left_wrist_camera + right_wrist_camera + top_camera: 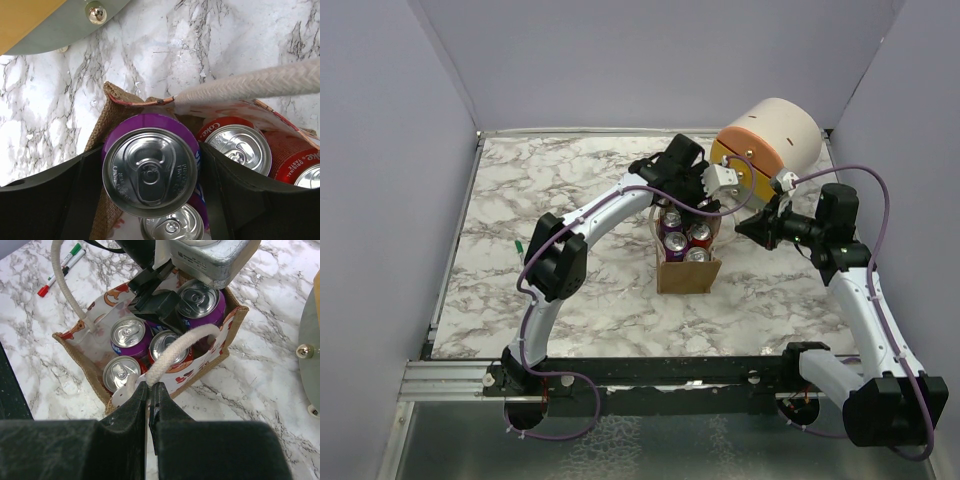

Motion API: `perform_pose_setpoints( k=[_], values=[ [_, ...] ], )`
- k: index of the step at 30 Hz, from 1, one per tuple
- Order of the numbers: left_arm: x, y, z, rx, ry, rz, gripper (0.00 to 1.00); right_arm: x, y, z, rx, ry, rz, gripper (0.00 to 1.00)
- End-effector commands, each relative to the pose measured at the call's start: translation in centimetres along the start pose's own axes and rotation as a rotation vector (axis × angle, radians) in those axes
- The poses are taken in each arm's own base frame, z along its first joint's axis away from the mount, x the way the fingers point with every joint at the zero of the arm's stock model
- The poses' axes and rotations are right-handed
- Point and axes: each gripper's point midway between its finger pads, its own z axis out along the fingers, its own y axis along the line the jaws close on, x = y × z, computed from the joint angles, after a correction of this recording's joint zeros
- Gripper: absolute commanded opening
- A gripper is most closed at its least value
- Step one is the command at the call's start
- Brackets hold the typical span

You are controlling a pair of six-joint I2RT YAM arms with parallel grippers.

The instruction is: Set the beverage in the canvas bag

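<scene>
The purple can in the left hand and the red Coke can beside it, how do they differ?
The purple can is between the open left fingers; the Coke can stands free. The purple can is violet, the Coke can red with white lettering. The Coke can stands upright in the bag, the purple one is higher up, both silver tops sealed.

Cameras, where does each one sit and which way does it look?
Top: above and behind the arms, looking down at the table and bag; both arms show.
Left wrist: on that wrist, looking down at a purple can between the left fingers.
Right wrist: on that wrist, looking down into the bag; the right fingers pinch a handle.
Both wrists see that can.
</scene>
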Motion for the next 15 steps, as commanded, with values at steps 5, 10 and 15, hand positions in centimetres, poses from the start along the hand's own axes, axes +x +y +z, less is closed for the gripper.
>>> perform_pose_setpoints(
  k=[5, 10, 15],
  values=[
    [-2.2, 1.1, -2.2, -0.075, -0.045, 0.024, 0.79, -0.6, 0.5, -0.4, -0.004, -0.031, -0.023, 0.01],
    [-2.7, 0.8, -2.7, -0.064, -0.057, 0.021, 0.83, -0.6, 0.5, -0.5, -0.003, -0.031, -0.02, 0.01],
    [-4.0, 0.7, -4.0, -0.068, -0.09, 0.026, 0.86, -0.6, 0.5, -0.4, -0.006, -0.032, -0.02, 0.01]
  ],
)
